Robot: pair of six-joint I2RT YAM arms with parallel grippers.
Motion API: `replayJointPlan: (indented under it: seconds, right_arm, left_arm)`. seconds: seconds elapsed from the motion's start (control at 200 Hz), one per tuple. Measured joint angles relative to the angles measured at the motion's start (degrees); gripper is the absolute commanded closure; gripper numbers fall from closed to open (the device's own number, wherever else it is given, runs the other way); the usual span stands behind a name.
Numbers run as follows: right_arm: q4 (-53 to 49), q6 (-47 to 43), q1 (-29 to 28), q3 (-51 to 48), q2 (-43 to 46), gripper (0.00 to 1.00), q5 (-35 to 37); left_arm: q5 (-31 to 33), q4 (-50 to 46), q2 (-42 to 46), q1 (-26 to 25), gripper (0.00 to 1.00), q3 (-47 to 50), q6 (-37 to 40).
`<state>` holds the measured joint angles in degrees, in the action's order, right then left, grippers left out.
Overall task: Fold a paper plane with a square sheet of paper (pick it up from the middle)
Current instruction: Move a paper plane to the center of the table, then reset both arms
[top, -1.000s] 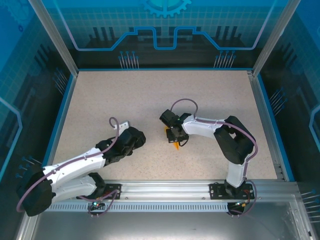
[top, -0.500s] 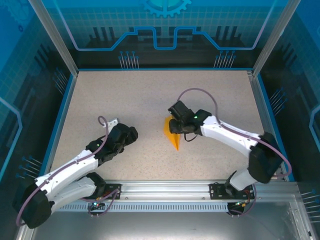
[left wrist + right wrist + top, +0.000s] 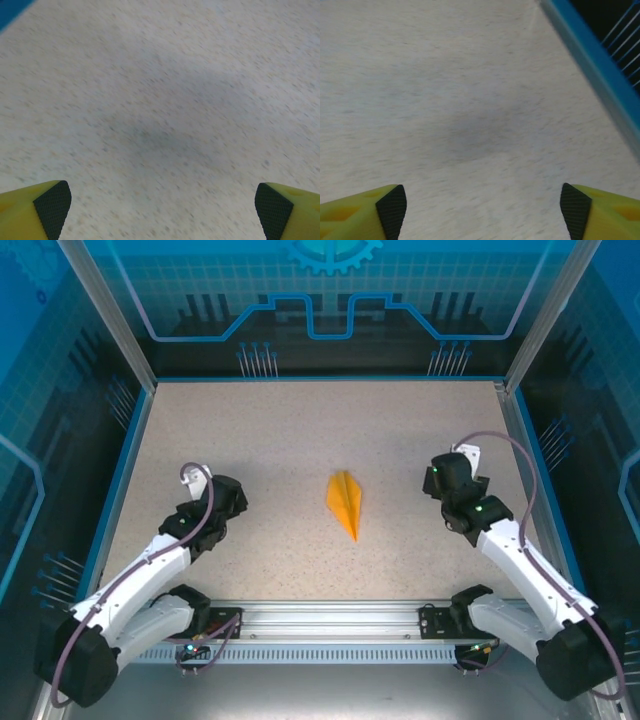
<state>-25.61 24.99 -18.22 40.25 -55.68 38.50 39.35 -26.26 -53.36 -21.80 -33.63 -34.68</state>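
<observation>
The paper plane (image 3: pixel 345 502) lies flat in the middle of the table, an orange-yellow dart with a centre crease and its point toward the near edge. My left gripper (image 3: pixel 205 492) hovers well to its left. Its yellow fingers (image 3: pixel 37 210) stand wide apart over bare tabletop, open and empty. My right gripper (image 3: pixel 447 478) is off to the plane's right. Its fingers (image 3: pixel 367 210) are also spread wide over bare table, holding nothing.
A blue rim (image 3: pixel 527 475) borders the speckled table (image 3: pixel 300 430) on the right and shows close by in the right wrist view as a blue edge (image 3: pixel 600 65). A metal rail (image 3: pixel 330 618) runs along the near edge between the arm bases.
The right gripper let go of the plane and swung away to the right. The left arm drew back to the left. The plane now lies alone on the table.
</observation>
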Motion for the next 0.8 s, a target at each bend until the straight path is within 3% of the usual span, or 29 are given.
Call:
replayJointPlan:
  seconds: [0.095, 0.245, 0.55, 0.8]
  right_arm:
    - [7.74, -5.81, 4.74, -6.95, -0.79, 0.01, -1.33]
    - [20.2, -12.11, 10.73, -13.99, -6.29, 0.01, -9.07]
    - [46.27, -18.62, 11.17, -17.64, -15.58, 0.01, -19.32]
    - [60.24, -23.12, 11.21, -18.84, -19.61, 0.0, -25.55]
  left_arm:
    - [0.48, 2.32, -1.25, 4.15, 0.02, -0.04, 3.69]
    - [-0.15, 10.16, -4.48, 7.45, 0.02, 0.85, 11.13]
    - [-5.01, 38.51, -12.48, 9.94, 0.02, 11.5, 25.27]
    - [-11.82, 56.98, -22.01, 11.17, 0.02, 12.35, 32.79]
